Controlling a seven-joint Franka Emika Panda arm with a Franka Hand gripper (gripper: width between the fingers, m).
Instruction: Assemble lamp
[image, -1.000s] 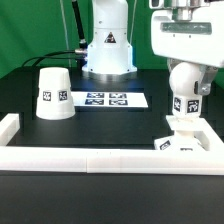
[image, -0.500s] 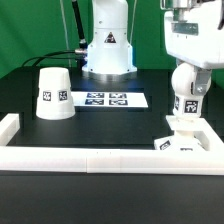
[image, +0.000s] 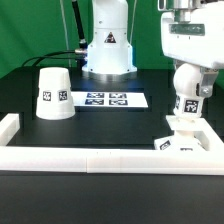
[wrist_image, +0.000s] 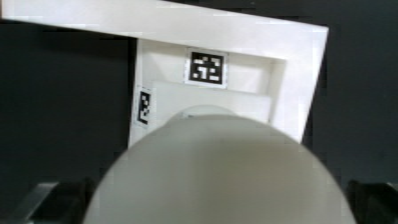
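The white ball-shaped bulb (image: 186, 88) stands upright on the small flat square base (image: 190, 143) at the exterior view's right. My gripper (image: 189, 70) comes down over the bulb's top, and its fingers stand open around the bulb's sides. In the wrist view the bulb (wrist_image: 222, 165) fills the picture between the dark fingers of the gripper (wrist_image: 217, 208), with the tagged base (wrist_image: 231, 60) beneath it. The tapered cup-like shade (image: 52, 92) stands mouth down at the exterior view's left, apart from the rest.
The marker board (image: 108, 99) lies flat in the middle of the table. A long white border rail (image: 100, 158) runs along the front, with a short side piece (image: 8, 125) at the left. The arm's white pedestal (image: 107, 45) stands behind.
My gripper's body has shifted a little toward the exterior view's right over the bulb. The bulb, base and shade stay where they were.
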